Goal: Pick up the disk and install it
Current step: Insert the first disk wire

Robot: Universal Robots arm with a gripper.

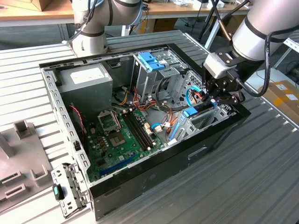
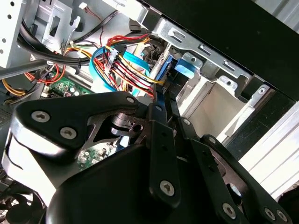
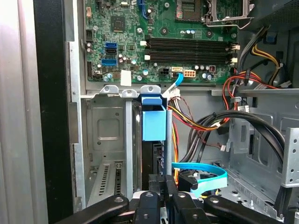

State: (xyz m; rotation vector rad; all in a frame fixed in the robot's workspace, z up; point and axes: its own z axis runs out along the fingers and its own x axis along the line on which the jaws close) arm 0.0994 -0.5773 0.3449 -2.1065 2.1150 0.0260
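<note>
Inside the open black computer case (image 1: 140, 175), beside its green motherboard (image 3: 163, 42), black gripper (image 3: 161, 184) jaws pinch the thin metal disk (image 3: 152, 123), blue-framed, upright in a grey slot

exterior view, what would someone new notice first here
An open computer case lies on the slatted metal table, its green motherboard bare. At the case's end on the exterior view's right, the arm's black tool reaches down to the disk, which stands on edge in a metal bay. A blue plastic bracket tops the tall grey drive cage at the back.
</note>
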